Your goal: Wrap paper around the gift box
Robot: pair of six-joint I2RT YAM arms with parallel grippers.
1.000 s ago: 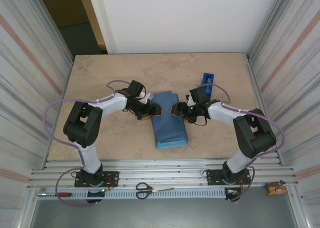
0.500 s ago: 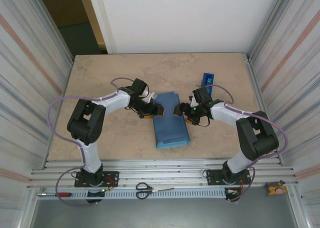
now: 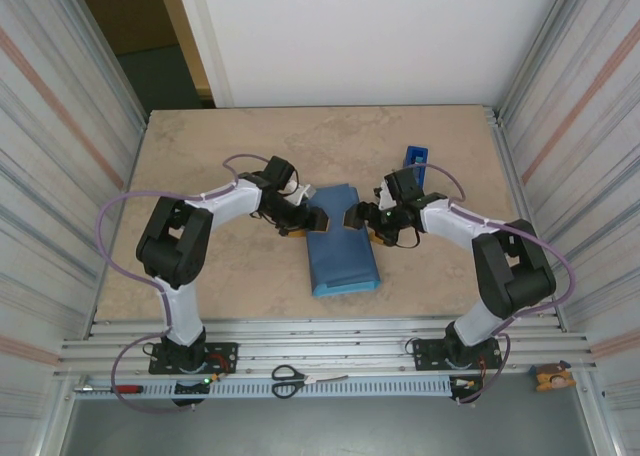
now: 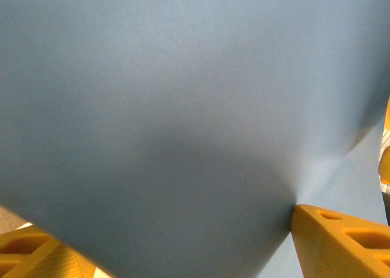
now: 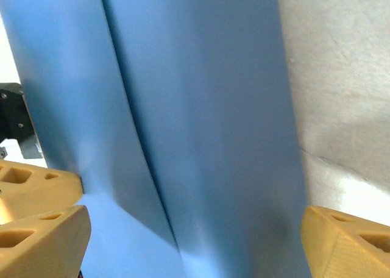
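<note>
A blue tape dispenser [image 3: 414, 157] stood on the beige table [image 3: 300, 146], towards its far right. Black-handled scissors [image 3: 290, 379], a red-handled screwdriver [image 3: 118, 387] and a small orange object [image 3: 551, 377] lay along the near metal rail [image 3: 380, 386].

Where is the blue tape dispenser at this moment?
In the top view, the blue tape dispenser sits right of centre on the table, just beyond the right arm, far-right of the paper.

The paper [image 3: 342, 244] is plain slate blue; the surface [image 3: 258, 278] mottled beige; the dispenser [image 3: 414, 160] at one o'clock bright blue.
</note>
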